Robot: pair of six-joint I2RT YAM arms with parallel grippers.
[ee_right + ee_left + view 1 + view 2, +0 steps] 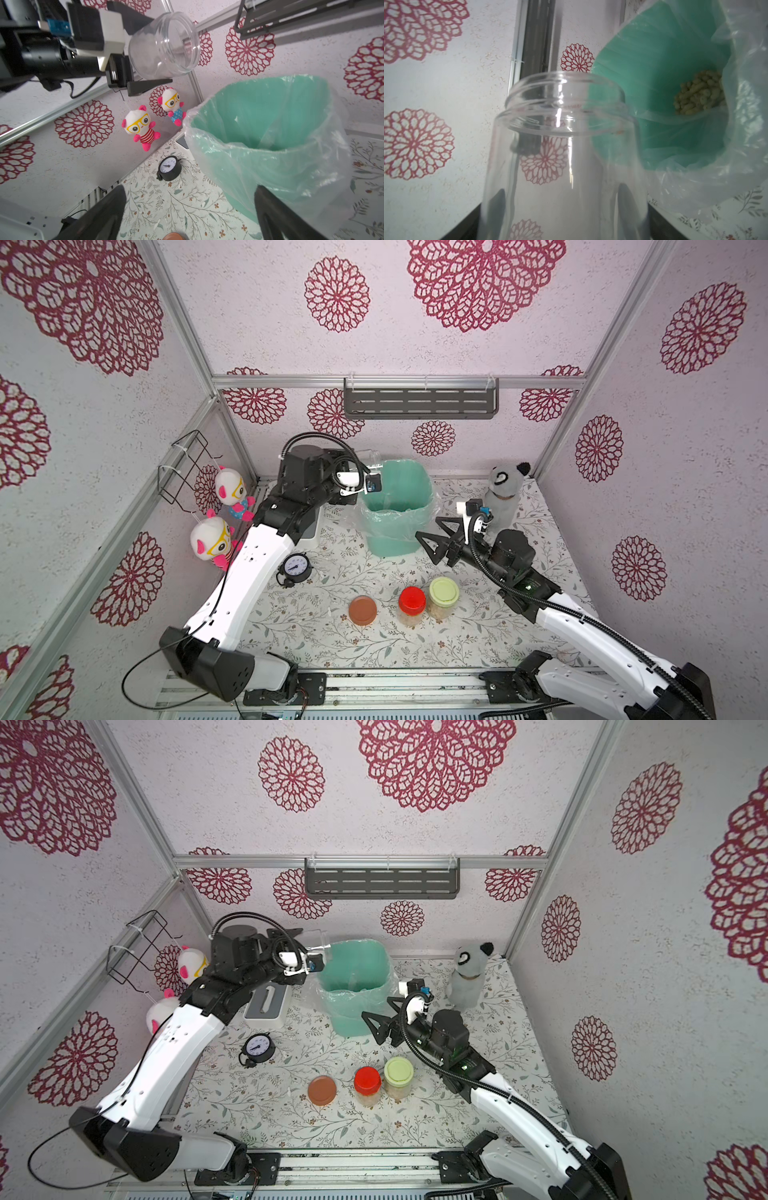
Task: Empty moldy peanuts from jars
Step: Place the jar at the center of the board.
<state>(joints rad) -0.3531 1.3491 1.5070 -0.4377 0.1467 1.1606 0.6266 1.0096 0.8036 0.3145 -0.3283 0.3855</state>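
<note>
My left gripper (362,464) is shut on an empty, lidless clear jar (371,457), tipped on its side with its mouth above the back left rim of the mint-green bin (424,489). Its dark fingers (627,204) show through the glass (566,155). Moldy peanuts (697,93) lie heaped at the bottom of the bin. A brown lid (363,610) lies flat on the table. Next to it stand a red-lidded jar (412,605) and a pale-green-lidded jar (444,597), both holding peanuts. My right gripper (427,528) is open and empty beside the bin's right wall.
A small black clock (296,568) lies left of the bin and a white box (268,1002) sits under my left arm. Two plush dolls (230,489) hang on the left wall. A grey plush animal (505,493) stands at the back right.
</note>
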